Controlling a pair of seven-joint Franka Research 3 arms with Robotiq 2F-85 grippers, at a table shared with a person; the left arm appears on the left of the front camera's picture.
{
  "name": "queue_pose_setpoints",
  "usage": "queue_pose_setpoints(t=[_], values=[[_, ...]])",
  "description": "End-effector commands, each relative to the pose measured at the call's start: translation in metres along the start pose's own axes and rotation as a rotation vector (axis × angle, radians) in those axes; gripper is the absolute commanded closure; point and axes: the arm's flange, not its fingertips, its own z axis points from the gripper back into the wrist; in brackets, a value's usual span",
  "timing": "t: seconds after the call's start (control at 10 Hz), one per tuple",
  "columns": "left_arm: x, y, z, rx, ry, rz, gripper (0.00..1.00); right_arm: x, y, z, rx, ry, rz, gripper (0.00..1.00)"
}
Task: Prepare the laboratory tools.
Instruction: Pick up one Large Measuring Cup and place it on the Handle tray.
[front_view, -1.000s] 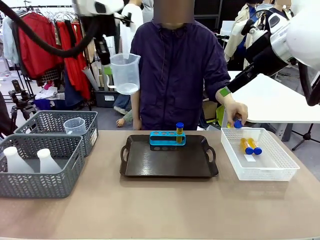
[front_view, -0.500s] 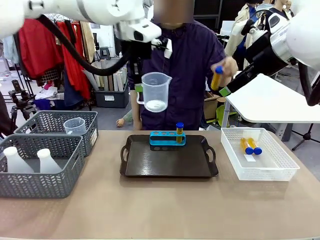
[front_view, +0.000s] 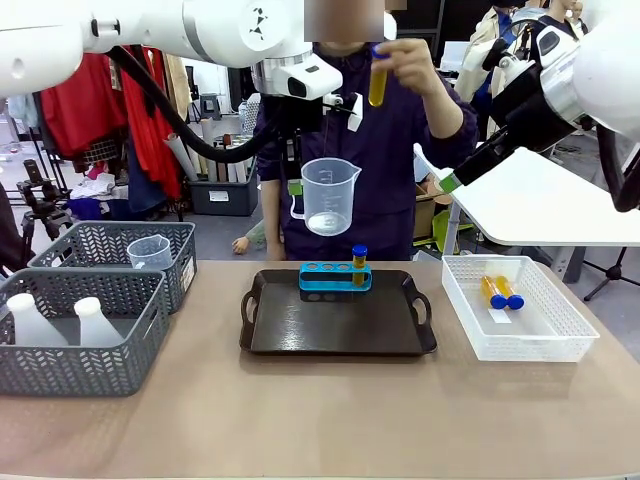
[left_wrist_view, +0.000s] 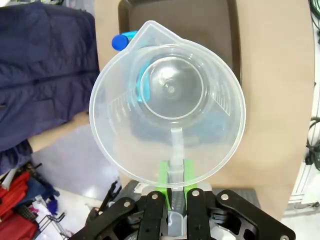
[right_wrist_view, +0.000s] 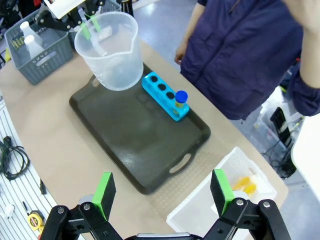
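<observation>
The left claw is clamped tight on the handle of the beaker, its green pads pinching the handle from both sides. The beaker hangs upright in the upper middle of the front view, above the far edge of the tray and the blue rack. One tube stands in the rack's rightmost hole. At top centre a person's hand holds up another tube. Two more tubes lie in the white basket at the right. The right claw gapes wide with nothing in it, raised at the upper right of the front view. At lower left, two flasks sit in the near grey basket — a second beaker is in the far grey basket.
</observation>
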Motion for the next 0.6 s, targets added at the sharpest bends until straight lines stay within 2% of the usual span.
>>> queue_pose_setpoints(t=[0.0, 0.5], values=[[-0.004, -0.002, 0.005, 0.009, 0.004, 0.015, 1.0, 0.0, -0.001, 0.0, 0.011, -0.006, 0.002, 0.0], [0.036, 0.017, -0.049, -0.04, -0.036, -0.103, 1.0, 0.0, -0.001, 0.0, 0.011, -0.006, 0.002, 0.0]])
